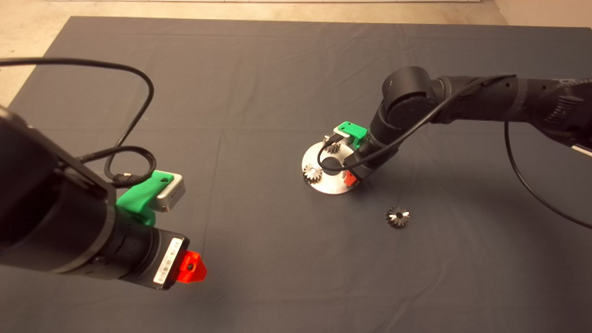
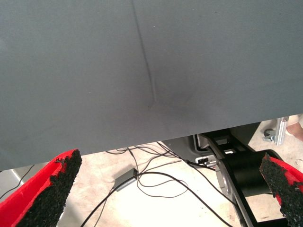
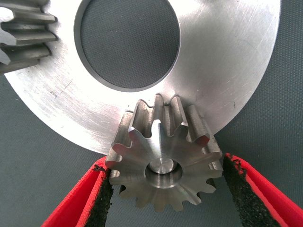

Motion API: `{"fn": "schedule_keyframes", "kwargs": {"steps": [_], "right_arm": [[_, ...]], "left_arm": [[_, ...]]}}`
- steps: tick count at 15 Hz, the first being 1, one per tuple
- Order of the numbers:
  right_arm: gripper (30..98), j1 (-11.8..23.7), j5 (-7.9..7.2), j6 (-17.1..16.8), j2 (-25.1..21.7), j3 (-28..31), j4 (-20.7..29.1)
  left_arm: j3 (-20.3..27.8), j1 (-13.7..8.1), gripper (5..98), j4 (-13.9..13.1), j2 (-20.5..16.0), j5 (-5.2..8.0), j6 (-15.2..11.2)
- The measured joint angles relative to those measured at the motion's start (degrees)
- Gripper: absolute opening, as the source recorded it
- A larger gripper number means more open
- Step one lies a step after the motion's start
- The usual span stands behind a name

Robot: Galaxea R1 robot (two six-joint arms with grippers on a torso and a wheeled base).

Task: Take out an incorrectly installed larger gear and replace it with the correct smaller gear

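Observation:
The smaller gear, shiny steel with straight teeth, sits at the rim of a round silver plate with a big centre hole. My right gripper is shut on it, a black pad against each side. In the head view the right gripper hangs over the plate's near right edge and hides this gear. The larger gear, dark-faced with a centre hole, lies on the mat to the plate's near right. My left gripper hovers open and empty at the lower left.
Two small silver gears stand on the plate's left and far sides. The left wrist view shows the mat's edge, with cables and the robot's base on the floor beyond it. Cables loop off both arms.

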Motion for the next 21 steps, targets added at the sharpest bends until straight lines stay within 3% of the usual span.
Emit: {"fn": "schedule_keyframes", "kwargs": {"steps": [8,13,19,21], "right_arm": [[60.3,-0.2,-0.16,-0.2,0.2,0.0,-0.5],[60.3,-1.1,0.04,-4.0,0.3,0.1,-3.3],[60.3,-1.8,0.15,-5.0,0.3,0.1,-4.7],[56.7,-1.8,0.22,-5.0,0.3,0.1,-5.2]], "left_arm": [[0.0,0.0,97.8,0.0,0.0,0.0,0.0],[0.0,0.0,97.8,0.0,0.0,0.0,0.0],[0.0,0.0,97.8,0.0,0.0,0.0,0.0],[0.0,0.0,97.8,0.0,0.0,0.0,0.0]]}}
